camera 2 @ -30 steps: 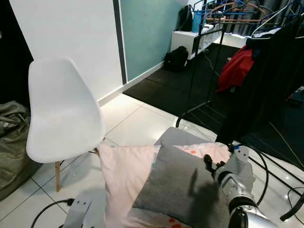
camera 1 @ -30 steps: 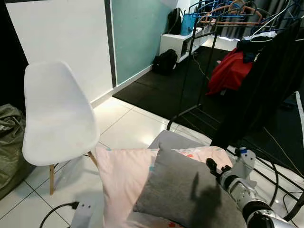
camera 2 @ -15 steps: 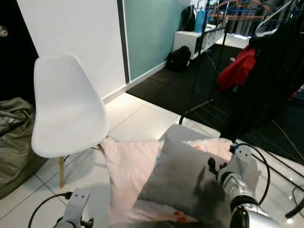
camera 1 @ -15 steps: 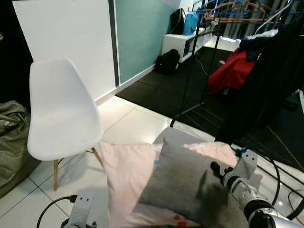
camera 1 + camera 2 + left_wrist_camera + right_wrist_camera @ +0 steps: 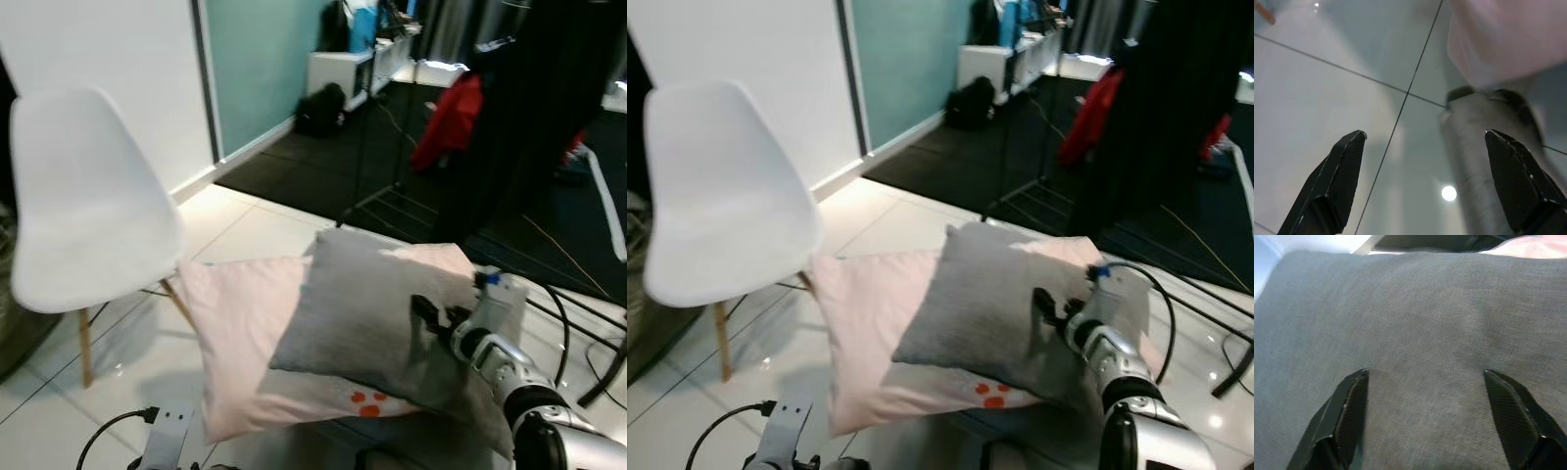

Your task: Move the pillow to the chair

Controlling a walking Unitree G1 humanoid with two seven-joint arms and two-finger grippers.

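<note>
— What is the right gripper [image 5: 1425, 421] doing?
— Its fingers are spread wide, pressed against the grey pillow [image 5: 377, 308].
— And the left gripper [image 5: 1425, 188]?
— Also parted, above the tiled floor [image 5: 1327, 98].
— Where is the grey pillow?
— Lying on a pink pillow [image 5: 240, 338], just beside the white chair [image 5: 83, 211], not on it.

Grey pillow [image 5: 367, 313] on pale pink pillow [image 5: 245, 343] with orange paw prints; white chair [image 5: 83, 211], wooden legs.
</note>
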